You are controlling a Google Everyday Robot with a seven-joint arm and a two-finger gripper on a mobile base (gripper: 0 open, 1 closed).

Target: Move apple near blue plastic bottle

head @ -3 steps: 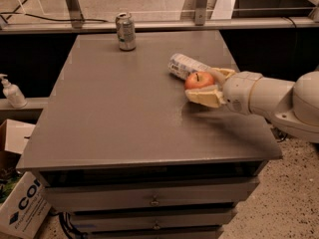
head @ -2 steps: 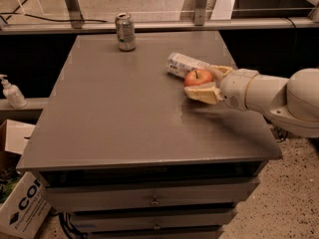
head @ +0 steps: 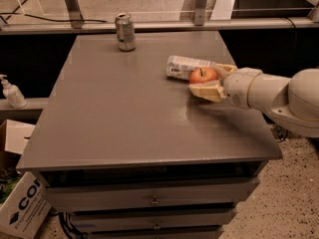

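Apple pinched in tool, just beside blue plastic bottle at desk right rear; barely shifted over last second; placement judged reached, release left

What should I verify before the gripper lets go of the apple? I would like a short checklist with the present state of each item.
1. The apple sits between the fingers of the gripper: ok.
2. The apple is right beside the blue plastic bottle: ok.
3. The apple rests on the table: cannot tell.
4. The bottle is steady: cannot tell; it lies on its side.
5. The silver can is away from the gripper: ok, it stands near the far edge.
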